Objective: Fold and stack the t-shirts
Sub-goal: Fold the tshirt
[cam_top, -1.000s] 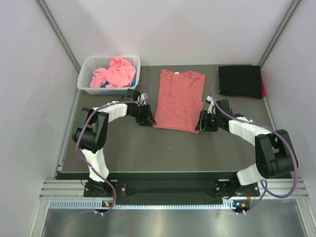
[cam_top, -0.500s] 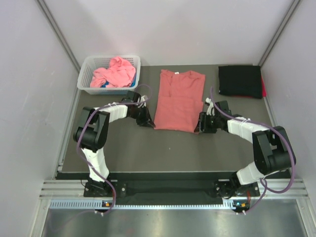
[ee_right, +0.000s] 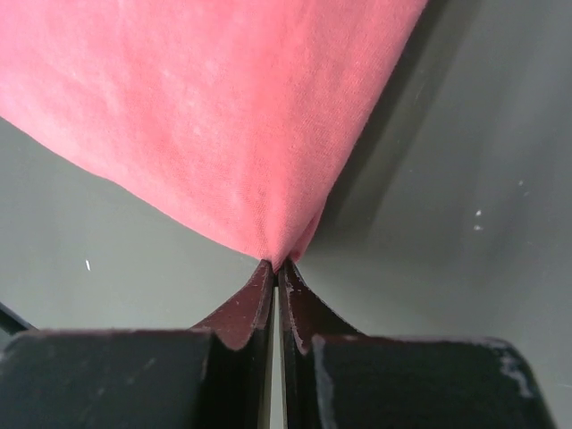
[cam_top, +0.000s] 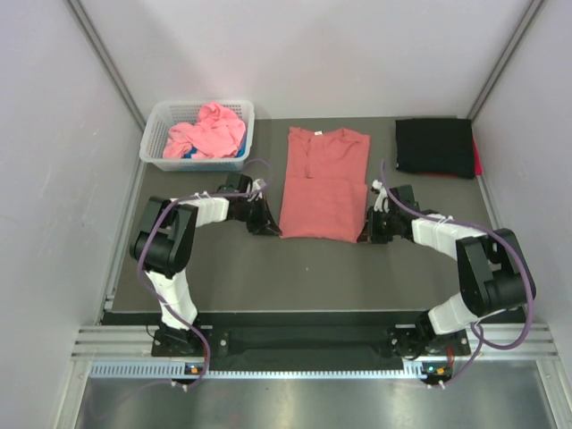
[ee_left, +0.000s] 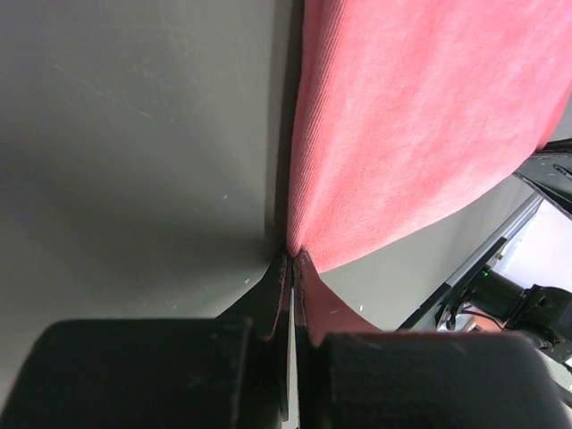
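Observation:
A salmon-red t-shirt (cam_top: 323, 183) lies folded lengthwise on the dark table, collar towards the back. My left gripper (cam_top: 273, 229) is shut on the shirt's near-left corner, and the left wrist view shows red cloth (ee_left: 420, 125) pinched at the tips (ee_left: 292, 259). My right gripper (cam_top: 365, 234) is shut on the near-right corner, where the right wrist view has the cloth (ee_right: 214, 116) running up from the closed tips (ee_right: 276, 264). A black t-shirt (cam_top: 435, 147) lies folded at the back right with a red edge under it. Crumpled pink shirts (cam_top: 207, 130) fill the basket.
The white lattice basket (cam_top: 155, 146) stands at the back left corner. The grey enclosure walls close in on both sides. Bare tabletop (cam_top: 304, 273) stretches between the shirt and the arm bases.
Both grippers have closed on the shirt's near corners, the left first and the right after it. The shirt's near edge now lies straighter.

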Robot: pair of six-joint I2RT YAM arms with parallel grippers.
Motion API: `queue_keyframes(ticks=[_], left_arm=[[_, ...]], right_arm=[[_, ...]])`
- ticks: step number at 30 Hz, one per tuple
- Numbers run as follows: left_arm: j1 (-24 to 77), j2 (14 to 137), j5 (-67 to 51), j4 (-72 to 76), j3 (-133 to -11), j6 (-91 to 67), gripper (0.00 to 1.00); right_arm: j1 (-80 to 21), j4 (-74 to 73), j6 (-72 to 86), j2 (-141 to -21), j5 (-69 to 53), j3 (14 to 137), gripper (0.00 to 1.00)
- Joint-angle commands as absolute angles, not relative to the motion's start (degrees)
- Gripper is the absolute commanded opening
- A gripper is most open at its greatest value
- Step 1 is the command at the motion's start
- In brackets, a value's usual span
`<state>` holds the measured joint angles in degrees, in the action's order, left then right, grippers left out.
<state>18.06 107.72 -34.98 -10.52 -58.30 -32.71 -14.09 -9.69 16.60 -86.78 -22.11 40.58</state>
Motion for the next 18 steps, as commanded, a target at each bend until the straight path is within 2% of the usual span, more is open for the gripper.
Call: queue_keyframes(ticks=[1, 7, 16, 18], left_arm=[[18.37, 105.21, -35.51, -11.51, -56.69, -32.34, 0.00], [18.46, 102.22, -32.61, -16.79, -54.24, -31.99, 0.00], [21.18, 95.89, -34.89, -16.08, -45.62, -35.41, 0.00], [21.18, 94.31, -34.98, -15.56, -43.69, -35.77, 0.09]], right_arm=[[-13.10, -9.22, 15.29, -85.08, -21.98, 39.64, 0.00], [-12.92, -16.08, 15.12, -80.69, -16.79, 36.74, 0.00], [-12.92, -18.11, 20.56, -71.72, -19.76, 31.12, 0.00], [-13.01, -17.93, 21.62, -70.40, -20.21, 29.45, 0.04]])
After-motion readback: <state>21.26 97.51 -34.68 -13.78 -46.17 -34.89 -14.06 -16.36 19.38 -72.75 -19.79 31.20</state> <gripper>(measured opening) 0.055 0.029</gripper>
